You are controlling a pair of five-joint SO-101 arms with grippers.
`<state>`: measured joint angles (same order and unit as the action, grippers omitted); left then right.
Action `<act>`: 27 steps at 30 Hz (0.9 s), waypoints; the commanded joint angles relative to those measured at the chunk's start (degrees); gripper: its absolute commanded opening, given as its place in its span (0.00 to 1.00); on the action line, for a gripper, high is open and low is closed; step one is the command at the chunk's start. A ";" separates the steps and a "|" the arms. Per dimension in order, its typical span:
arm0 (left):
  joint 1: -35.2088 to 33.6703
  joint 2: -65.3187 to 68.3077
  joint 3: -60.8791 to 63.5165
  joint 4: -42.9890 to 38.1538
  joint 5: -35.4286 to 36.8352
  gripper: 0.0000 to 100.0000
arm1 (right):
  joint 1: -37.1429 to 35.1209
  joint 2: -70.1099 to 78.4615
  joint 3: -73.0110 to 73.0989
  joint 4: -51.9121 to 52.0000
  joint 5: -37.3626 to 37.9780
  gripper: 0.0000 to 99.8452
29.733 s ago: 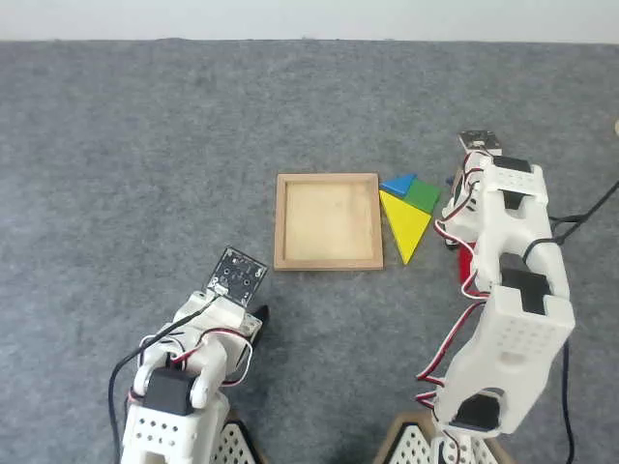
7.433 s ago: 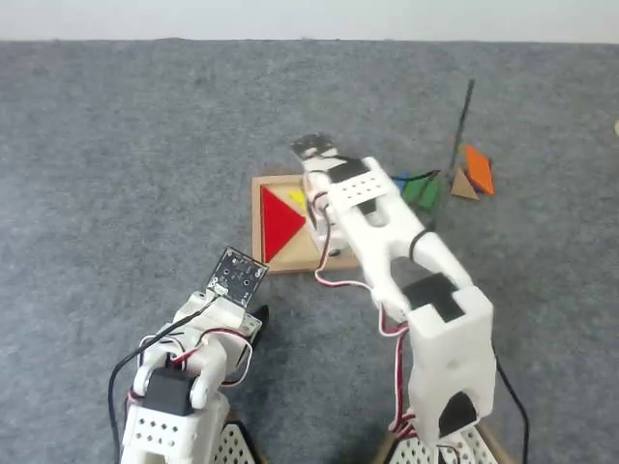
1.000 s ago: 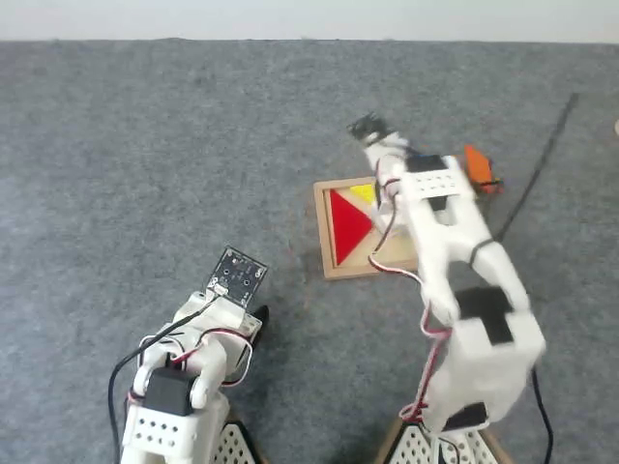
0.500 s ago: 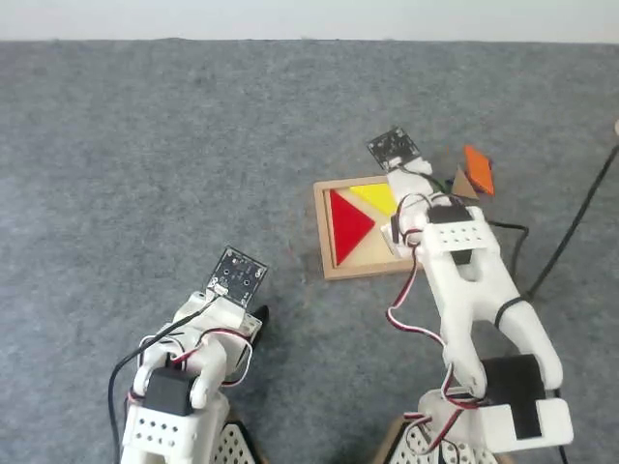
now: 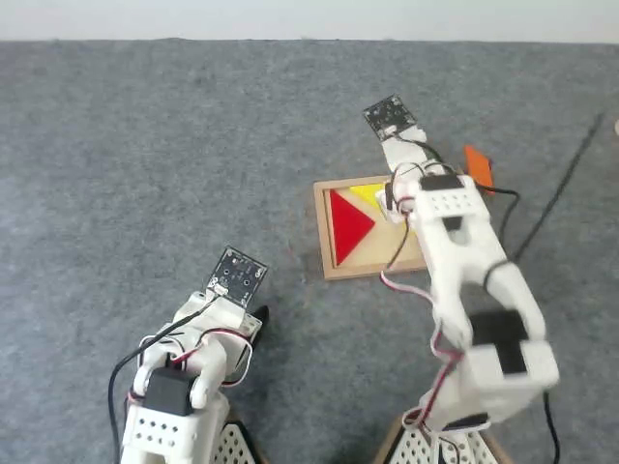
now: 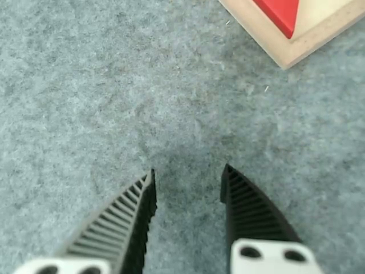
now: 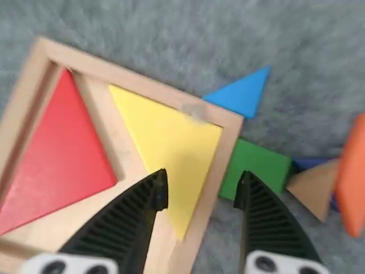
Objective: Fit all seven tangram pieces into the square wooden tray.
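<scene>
Tray [image 5: 368,269]: middle of grey mat [image 5: 145,145].
Left claw [image 6: 188,171]: part open, over mat.
Red triangle [image 5: 346,224]: inside tray.
Yellow triangle [image 7: 171,134]: inside tray, beside red.
Right claw [image 7: 202,174]: part open, above tray rim.
Blue triangle [image 7: 242,94], green piece [image 7: 254,165]: outside, by tray.

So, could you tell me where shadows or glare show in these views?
Left wrist view: a soft dark shadow on the carpet ahead of the left pincer. Right wrist view: no harsh glare on the red triangle. High view: even light, faint shadows.

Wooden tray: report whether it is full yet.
Not full. The tray shows bare wood beside its red triangle and yellow triangle; the blue triangle and green piece lie outside it.
</scene>
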<state>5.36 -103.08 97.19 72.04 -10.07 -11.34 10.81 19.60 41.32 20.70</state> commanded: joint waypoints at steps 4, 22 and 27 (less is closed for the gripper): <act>0.09 -1.14 -0.75 0.35 0.44 0.18 | -1.89 6.81 -9.23 1.27 -1.93 0.22; -5.27 -1.14 -0.75 0.35 0.44 0.18 | -6.81 17.71 -25.41 1.80 -14.86 0.21; -5.27 -1.14 -0.75 0.35 0.44 0.18 | -5.58 22.81 -31.21 11.74 -14.95 0.21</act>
<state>0.44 -103.08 97.19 72.04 -10.07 -17.58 32.70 -7.12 47.21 6.11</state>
